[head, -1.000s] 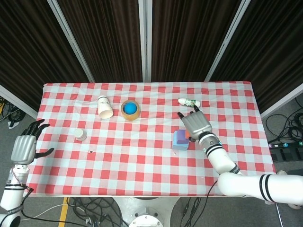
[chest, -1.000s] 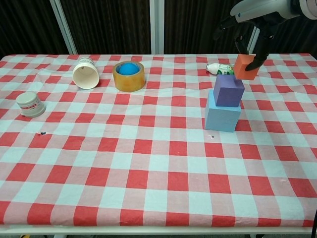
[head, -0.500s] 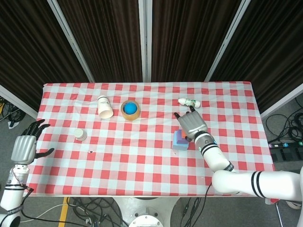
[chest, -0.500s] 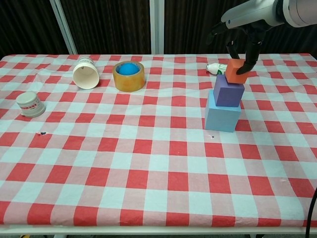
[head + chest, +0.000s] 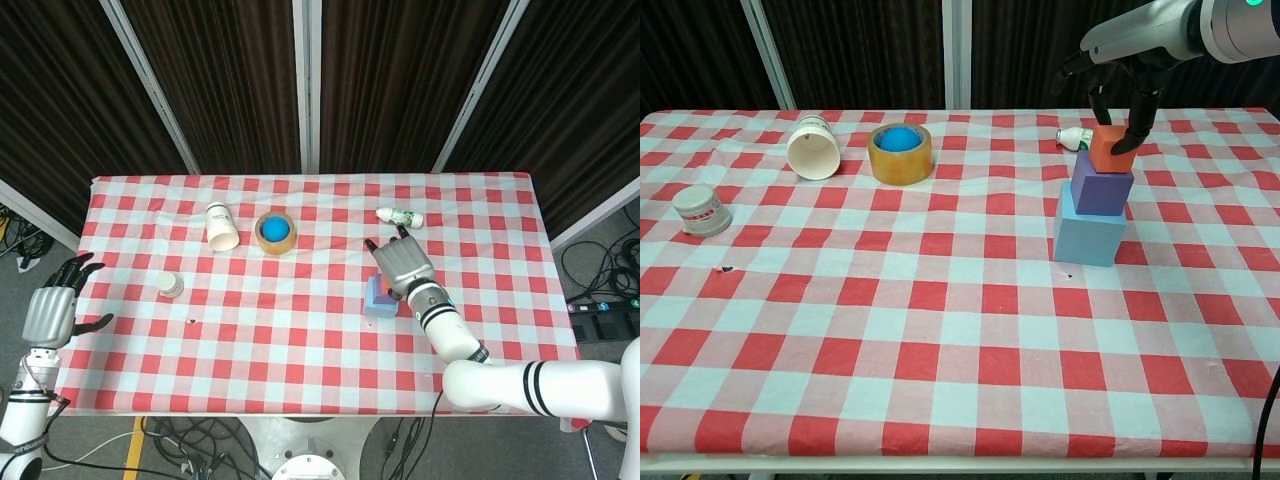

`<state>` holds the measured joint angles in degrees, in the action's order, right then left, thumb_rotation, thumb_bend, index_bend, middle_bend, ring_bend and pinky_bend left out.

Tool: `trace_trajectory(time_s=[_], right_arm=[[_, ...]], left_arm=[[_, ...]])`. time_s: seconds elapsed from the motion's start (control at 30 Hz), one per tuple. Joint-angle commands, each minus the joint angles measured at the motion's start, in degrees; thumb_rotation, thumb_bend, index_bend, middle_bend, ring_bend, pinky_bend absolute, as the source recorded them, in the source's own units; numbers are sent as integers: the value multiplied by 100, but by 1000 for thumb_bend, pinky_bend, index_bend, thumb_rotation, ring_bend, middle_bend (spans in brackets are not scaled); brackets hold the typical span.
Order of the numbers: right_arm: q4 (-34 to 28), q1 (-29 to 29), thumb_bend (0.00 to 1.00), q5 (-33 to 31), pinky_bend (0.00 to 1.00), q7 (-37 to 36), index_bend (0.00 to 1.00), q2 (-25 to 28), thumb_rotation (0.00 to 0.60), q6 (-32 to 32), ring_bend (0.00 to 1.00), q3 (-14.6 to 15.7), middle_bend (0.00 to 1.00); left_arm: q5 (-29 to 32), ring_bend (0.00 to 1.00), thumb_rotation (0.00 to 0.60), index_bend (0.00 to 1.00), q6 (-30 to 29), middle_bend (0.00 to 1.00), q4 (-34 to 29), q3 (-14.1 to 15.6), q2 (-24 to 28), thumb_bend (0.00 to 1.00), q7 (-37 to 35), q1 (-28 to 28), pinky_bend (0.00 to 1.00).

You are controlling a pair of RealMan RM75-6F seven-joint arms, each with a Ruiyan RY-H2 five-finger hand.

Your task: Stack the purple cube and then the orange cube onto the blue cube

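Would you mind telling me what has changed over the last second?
The right hand carried the orange cube leftward and down until it sits on the purple cube, fingers still gripping it. The purple and blue cube, the left hand, cup and tape roll stayed put.

Tape roll (image 5: pixel 901 153), cup (image 5: pixel 813 147), jar (image 5: pixel 700 210)

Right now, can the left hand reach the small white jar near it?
Probably yes: the left hand hangs open off the table's edge, and only bare cloth lies between it and the white jar.
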<state>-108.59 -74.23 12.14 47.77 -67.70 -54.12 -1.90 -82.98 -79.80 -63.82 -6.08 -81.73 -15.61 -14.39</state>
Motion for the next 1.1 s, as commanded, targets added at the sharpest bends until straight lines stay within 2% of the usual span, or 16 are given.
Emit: trace_trajectory(time_s=[0.03, 0.2, 0.37, 0.53, 0.63, 0.73, 0.83, 0.9, 0.97, 1.1], right_arm=[[-29, 5, 122, -11, 0, -60, 40, 0, 600, 5, 123, -22, 341], [-167, 5, 89, 70, 0, -109, 11, 111, 600, 81, 55, -3, 243], [-599, 176, 76, 375, 0, -415, 4, 520, 600, -70, 42, -102, 215], [-1291, 902, 9, 1405, 0, -1180, 2, 1360, 600, -619, 42, -197, 219], [-1342, 1584, 2, 2440, 0, -1329, 0, 1572, 600, -1436, 42, 90, 220], [-1007, 2500, 14, 3699, 0, -1491, 0, 1255, 600, -2603, 42, 533, 218], [-283, 3437, 52, 4636, 0, -2110, 1, 648, 600, -3464, 35, 873, 196], [262, 3928, 59, 4909, 0, -2600, 1, 294, 600, -3668, 22, 1010, 182], [568, 4252, 61, 4924, 0, -2966, 1, 113, 600, -3608, 12, 1065, 174], [844, 4532, 61, 5113, 0, -3173, 1, -12, 600, -3470, 4, 1049, 169]], left_arm=[[7, 162, 600, 276, 0, 240, 14, -4, -10, 111, 33, -1, 288], [7, 162, 600, 276, -3, 240, 0, -7, -7, 111, 16, 1, 288], [-6, 162, 600, 276, -15, 240, -8, -8, 3, 111, 8, -1, 288], [-42, 162, 600, 276, -24, 240, -52, -8, 10, 111, 39, -27, 288], [-79, 163, 600, 276, -45, 240, -106, -5, 21, 111, 73, -44, 288], [-101, 162, 600, 276, -60, 240, -159, 1, 38, 111, 97, -49, 288], [-136, 162, 600, 276, -70, 240, -194, 26, 53, 112, 114, -50, 288], [-173, 162, 600, 276, -92, 240, -206, 50, 48, 112, 164, -49, 288], [-235, 162, 600, 276, -167, 240, -172, 74, 23, 112, 326, -45, 288], [-296, 163, 600, 276, -237, 240, -147, 104, -33, 110, 529, -43, 288]])
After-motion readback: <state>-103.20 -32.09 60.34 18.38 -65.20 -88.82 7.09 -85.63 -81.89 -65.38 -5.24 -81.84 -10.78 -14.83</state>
